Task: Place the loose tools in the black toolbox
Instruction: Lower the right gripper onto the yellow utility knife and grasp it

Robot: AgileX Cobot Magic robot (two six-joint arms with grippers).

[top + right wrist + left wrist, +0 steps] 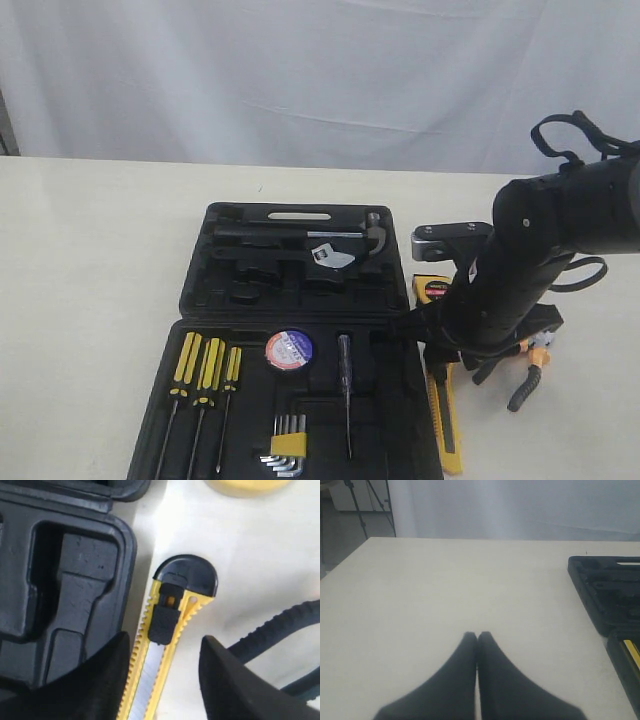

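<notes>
My right claw [165, 639] hangs, fingers apart, astride the yellow-black utility knife [170, 605], which lies on the table [80, 300] just at three o'clock of the black toolbox [200, 300]. I judge the pickup is in hand: next, sink and close across its body. My left claw [477, 636] is pressed together.

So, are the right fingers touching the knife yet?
Cannot tell. The right wrist view shows table between one finger and the knife; the other finger overlaps its edge, height unclear.
</notes>
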